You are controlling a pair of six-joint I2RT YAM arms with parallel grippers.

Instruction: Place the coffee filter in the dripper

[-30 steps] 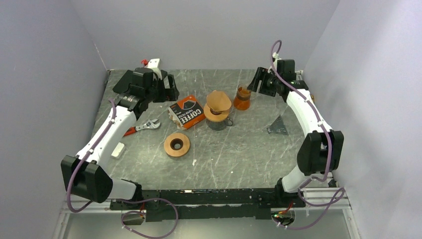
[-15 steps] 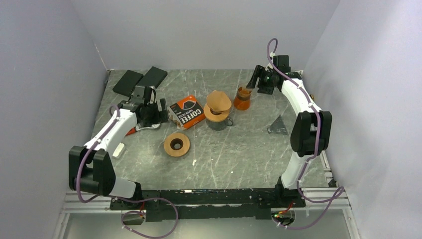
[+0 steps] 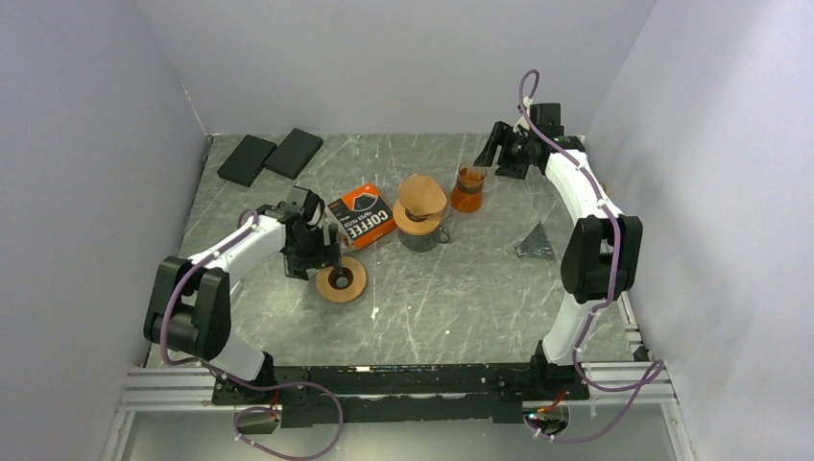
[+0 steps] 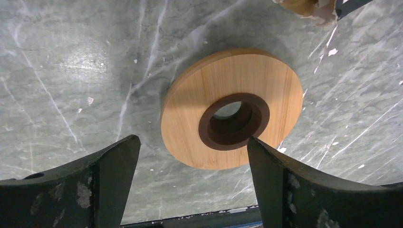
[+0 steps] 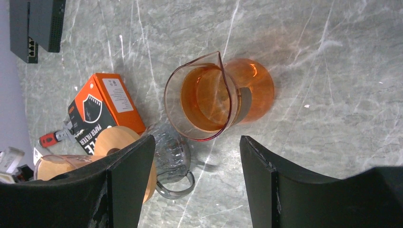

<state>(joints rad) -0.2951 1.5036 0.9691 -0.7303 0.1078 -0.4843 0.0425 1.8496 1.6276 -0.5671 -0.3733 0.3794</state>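
Coffee filter, a brown paper cone, rests on the mouth of the glass dripper near the middle of the grey marbled table. From my top camera I cannot tell whether it is seated fully inside. Neither arm touches it. My left gripper hangs low over a wooden ring that lies flat on the table, well to the left of the dripper. Its fingers are spread wide with nothing between them, and the ring's near edge shows in the gap. My right gripper hovers at the far side of the table above an orange glass carafe. Its fingers are also wide apart and hold nothing. The carafe stands just to the right of the dripper. An orange-and-black coffee filter box lies just to the dripper's left, between it and the left arm.
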